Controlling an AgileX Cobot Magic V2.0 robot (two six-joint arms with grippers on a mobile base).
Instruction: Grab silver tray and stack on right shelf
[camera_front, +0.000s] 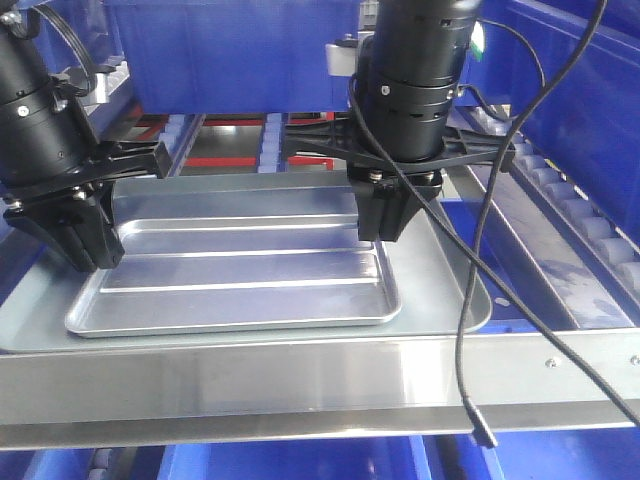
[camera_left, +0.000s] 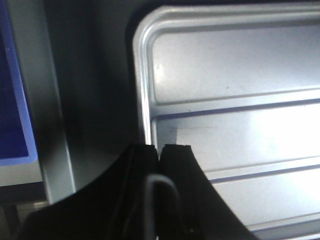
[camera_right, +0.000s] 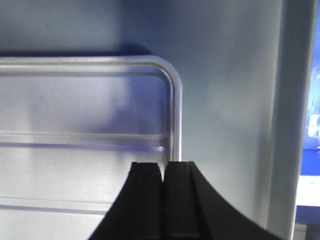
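Note:
The shiny silver tray (camera_front: 240, 272) with two long ridges lies inside a larger dull-grey tray (camera_front: 445, 275), behind the right shelf's riveted front rail (camera_front: 300, 380). At the silver tray's left rim my left gripper (camera_front: 85, 250) is shut, and the left wrist view shows that rim (camera_left: 145, 100) running into the closed left gripper (camera_left: 159, 148). My right gripper (camera_front: 385, 228) is shut on the tray's right rim. In the right wrist view the rim (camera_right: 175, 120) ends between the closed tips of the right gripper (camera_right: 163, 166). The silver tray's floor (camera_right: 75, 110) fills the left of that view.
A blue bin (camera_front: 230, 50) stands on the rack behind the trays. Pale roller tracks (camera_front: 590, 230) run along the right side, with red framing (camera_front: 220, 160) further back. A black cable (camera_front: 470, 330) hangs from the right arm over the front rail.

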